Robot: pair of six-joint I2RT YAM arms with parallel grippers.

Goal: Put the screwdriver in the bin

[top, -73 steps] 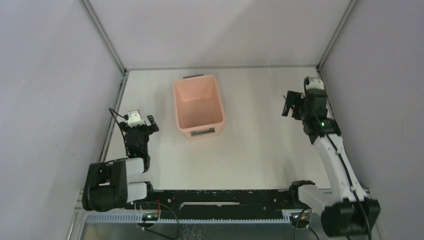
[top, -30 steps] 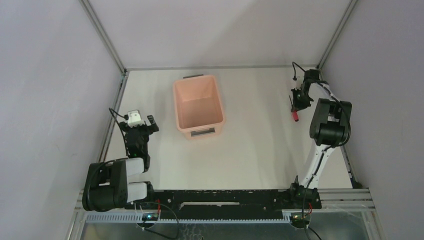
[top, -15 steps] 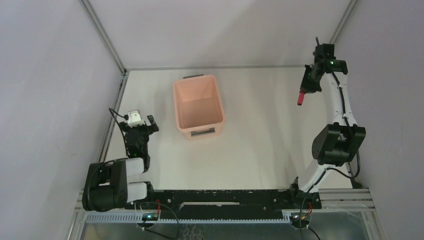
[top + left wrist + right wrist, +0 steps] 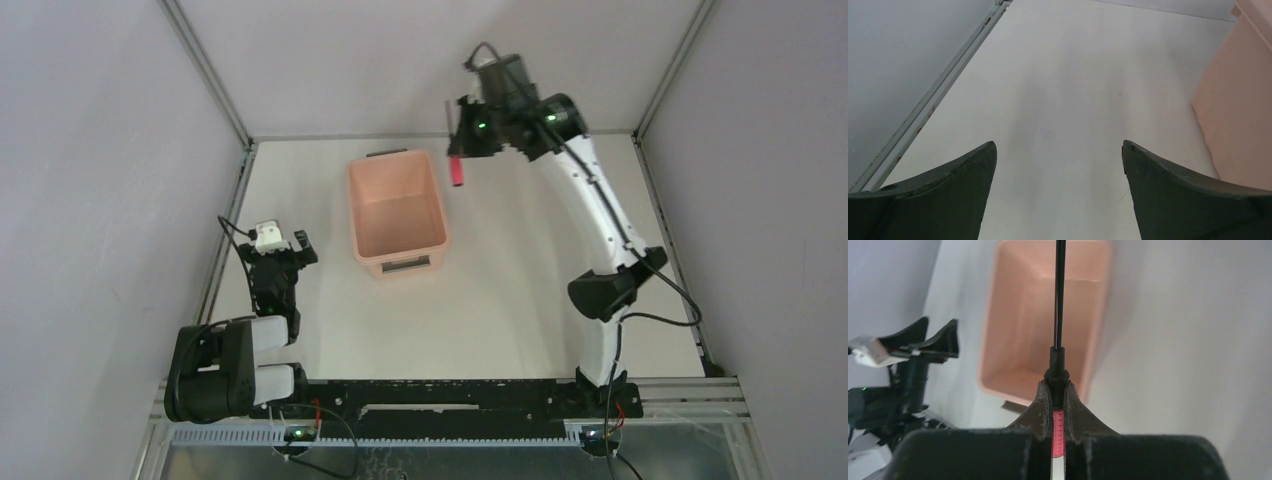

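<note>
The salmon-pink bin (image 4: 396, 212) stands on the table at centre left, with nothing inside that I can see. My right gripper (image 4: 462, 140) hangs high above the table just right of the bin's far end, shut on the screwdriver (image 4: 457, 172), whose red handle points down. In the right wrist view the red handle (image 4: 1058, 432) sits between the fingers and the black shaft (image 4: 1060, 290) runs out over the bin (image 4: 1020, 315). My left gripper (image 4: 282, 252) rests low, left of the bin, open and holding nothing; its view shows the bin's wall (image 4: 1238, 95) at the right.
Grey walls close the table in at the left, back and right, with metal rails along the table's edges (image 4: 228, 235). The left arm's base (image 4: 215, 370) and the mounting rail (image 4: 440, 395) lie along the near edge.
The right arm has swung from the table's right side up and left across the back, carrying the screwdriver to beside the bin's far end. The left arm has not moved.
</note>
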